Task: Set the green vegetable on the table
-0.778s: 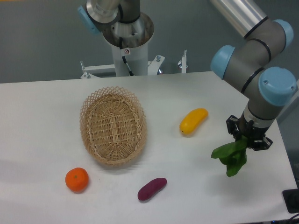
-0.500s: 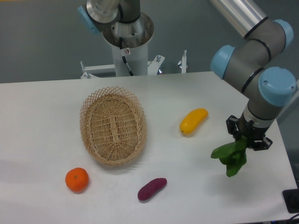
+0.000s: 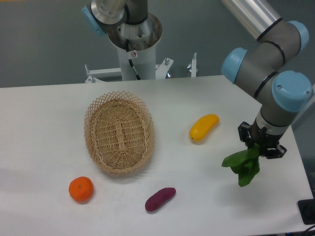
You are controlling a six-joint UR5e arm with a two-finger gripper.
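The green vegetable (image 3: 243, 165) is a bunch of dark green leaves at the right side of the white table (image 3: 44, 123), near its right edge. Its upper end sits between the black fingers of my gripper (image 3: 259, 146), which is shut on it. The leaves hang down and to the left of the fingers, and their tips are clear of the tabletop. The pale stem base is hidden by the fingers.
A yellow oblong fruit (image 3: 204, 127) lies left of the gripper. An empty wicker basket (image 3: 119, 132) stands mid-table. A purple sweet potato (image 3: 160, 198) and an orange (image 3: 80, 189) lie near the front edge. The arm's base column (image 3: 135, 49) rises behind the table.
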